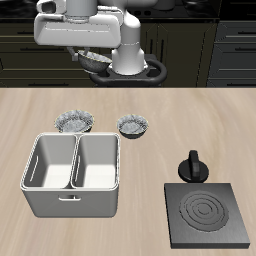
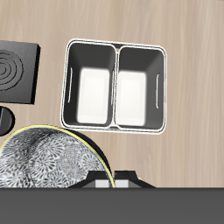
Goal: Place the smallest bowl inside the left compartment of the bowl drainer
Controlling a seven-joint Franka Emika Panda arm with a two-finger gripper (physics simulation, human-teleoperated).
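From outside, we see the gripper (image 1: 97,58) raised high behind the table, with the smallest bowl (image 1: 96,64) tilted between its fingers. The drainer (image 1: 72,197) sits well below and forward of them. At the wrist, we see the fingers closed on the bowl's rim, with the drainer beyond the fingertips.

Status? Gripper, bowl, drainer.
Gripper shut on bowl, aloft near table's back edge; can't confirm it's the smallest. Drainer wells both empty. Two other bowls on table behind drainer, not blocking.
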